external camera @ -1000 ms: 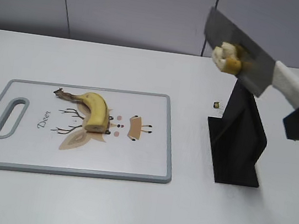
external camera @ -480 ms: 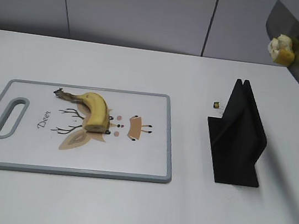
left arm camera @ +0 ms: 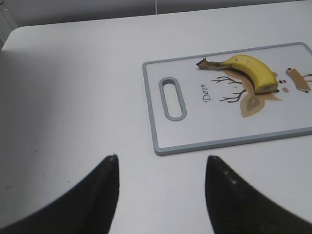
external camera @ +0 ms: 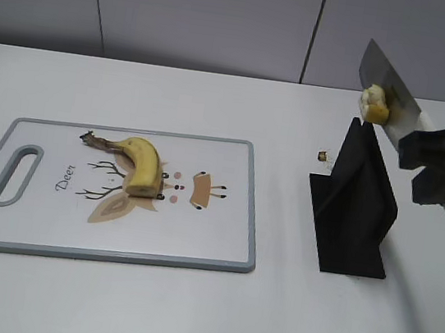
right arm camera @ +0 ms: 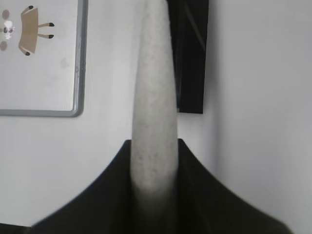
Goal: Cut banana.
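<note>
1. The right gripper [right arm camera: 155, 161] is clamping the pale speckled handle [right arm camera: 154, 92] of a knife [external camera: 388, 97], its dark fingers pressing in on both sides of the grip in the right wrist view.

2. The knife's grey blade is hanging in the air above the top edge of the black knife stand [external camera: 353, 203], tilting down towards the right side of the table [external camera: 186, 310].

3. A cut banana piece [external camera: 375, 103] is sticking to the flat of the blade, riding along well apart from the board.

4. The rest of the banana [external camera: 138, 163] is lying on the white cutting board [external camera: 111, 194] at the left of the table, stem pointing left and cut end facing the near edge, over the printed deer drawing.

5. The board, rimmed in grey with a handle slot at its left end, is sitting flat on the table, well apart from the stand.

6. A tiny dark scrap [external camera: 322, 156] is resting on the table just left of the stand.

7. The left gripper [left arm camera: 161, 187] is hovering over bare table near the board's handle end, its two dark fingers spread apart and pinching nothing.
</note>
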